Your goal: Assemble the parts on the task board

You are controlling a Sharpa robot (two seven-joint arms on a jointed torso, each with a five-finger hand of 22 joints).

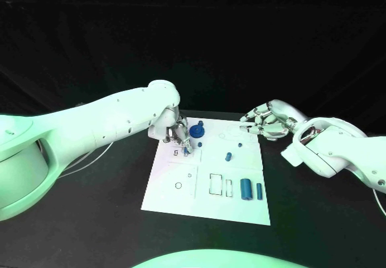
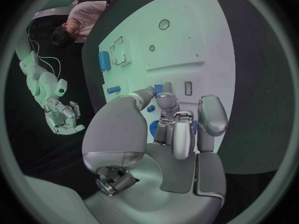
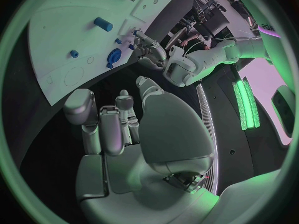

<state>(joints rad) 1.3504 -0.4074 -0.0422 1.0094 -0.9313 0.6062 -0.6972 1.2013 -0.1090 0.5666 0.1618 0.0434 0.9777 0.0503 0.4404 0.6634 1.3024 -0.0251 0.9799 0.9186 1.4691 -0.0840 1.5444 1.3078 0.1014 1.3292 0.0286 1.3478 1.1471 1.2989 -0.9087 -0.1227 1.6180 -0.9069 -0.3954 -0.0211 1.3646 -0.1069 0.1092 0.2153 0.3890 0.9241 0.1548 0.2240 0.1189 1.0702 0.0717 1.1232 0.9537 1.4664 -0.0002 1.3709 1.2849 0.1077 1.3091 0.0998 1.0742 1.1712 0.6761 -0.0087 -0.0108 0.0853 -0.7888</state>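
The white task board (image 1: 183, 192) lies in the middle of the black table. My left hand (image 1: 178, 135) reaches down onto its far left part. Its thumb and a finger pinch a small blue part (image 2: 158, 88) just above the board. A round blue part (image 1: 196, 130) stands right beside that hand, clear of the fingers (image 2: 176, 134). A short blue part (image 1: 228, 156) lies mid-board, and two blue cylinders (image 1: 245, 188) (image 1: 259, 190) lie near the right edge. My right hand (image 1: 264, 124) hovers off the board's far right corner, fingers curled in on nothing.
Outlined slots (image 1: 216, 185) and small round holes (image 1: 178, 185) mark the board's near half. Black table (image 1: 96, 223) surrounds the board on all sides. The right forearm (image 1: 338, 153) lies along the table's right side.
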